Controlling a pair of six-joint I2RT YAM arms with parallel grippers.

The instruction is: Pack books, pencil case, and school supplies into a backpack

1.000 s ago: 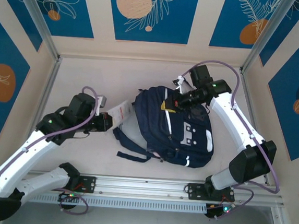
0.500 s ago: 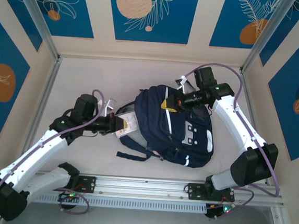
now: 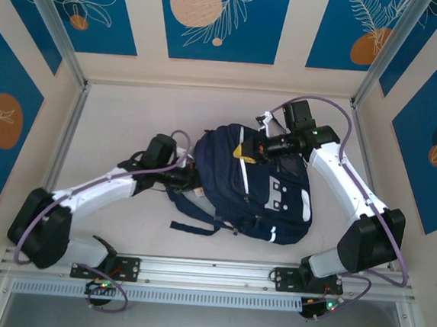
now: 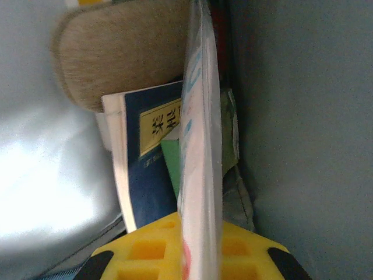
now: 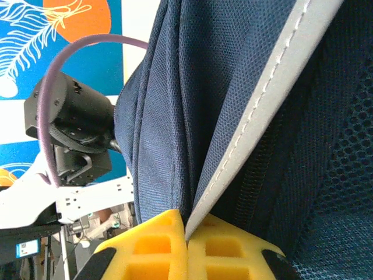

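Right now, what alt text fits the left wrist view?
The left tool, shut, holds a white-and-blue printed packet edge-on inside the backpack. Beside it are a navy book with a yellow label and a rounded tan pouch.

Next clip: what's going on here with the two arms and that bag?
The right gripper is shut on a pale-piped edge of the large dark navy fabric backpack, holding its opening up. The left gripper is shut on the slim white-and-light-blue printed packet and has it inside the bag, beside a dark navy book with a pale label and a pale oblong pouch.
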